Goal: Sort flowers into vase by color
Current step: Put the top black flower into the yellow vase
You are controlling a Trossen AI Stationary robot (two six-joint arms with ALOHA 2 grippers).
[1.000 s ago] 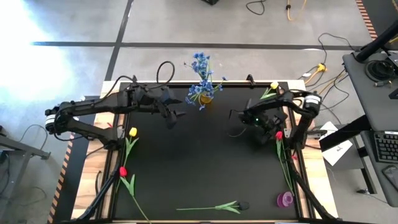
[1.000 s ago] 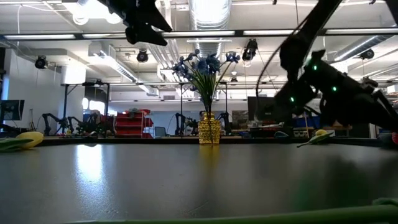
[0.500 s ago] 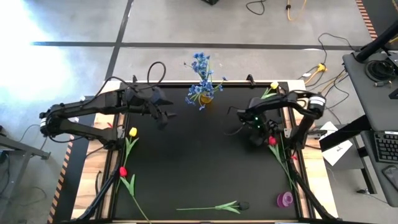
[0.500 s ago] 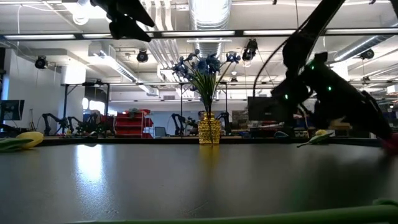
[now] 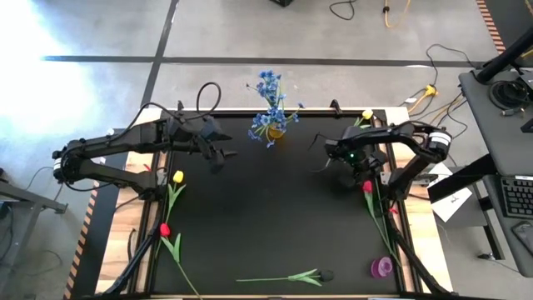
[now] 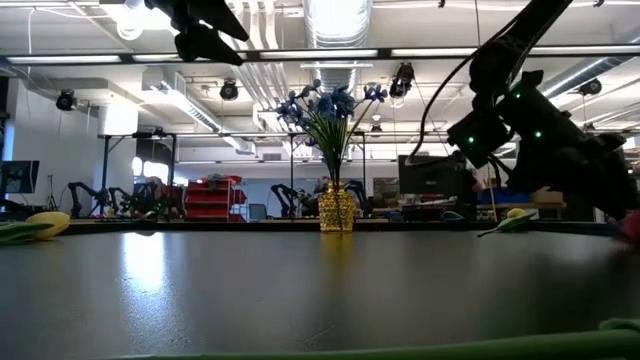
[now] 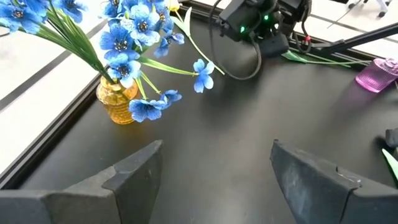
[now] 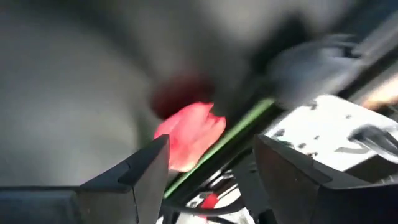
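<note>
A yellow glass vase (image 5: 275,132) at the table's far edge holds bushy blue sprigs (image 5: 268,92); in the left wrist view the vase (image 7: 118,102) stands ahead of the fingers. My left gripper (image 5: 220,157) hangs open above the mat, left of the vase. My right gripper (image 5: 360,171) is open and points down over a red tulip (image 5: 366,187) lying near the right edge; its head (image 8: 189,138) shows beyond the fingers, untouched. A yellow tulip (image 5: 366,114) lies at the far right corner. Another yellow tulip (image 5: 177,177) and a red one (image 5: 165,228) lie along the left edge. A near-black tulip (image 5: 325,274) lies at the near edge.
A small purple vase (image 5: 381,267) stands at the near right corner. Wooden borders and arm mounts flank the black mat (image 5: 275,217), whose middle is bare. Cables and a desk lie beyond the right edge.
My left gripper has drawn back a little toward the table's left edge and then stayed still. My right gripper has swung over the red tulip and risen, shifting toward the far right.
</note>
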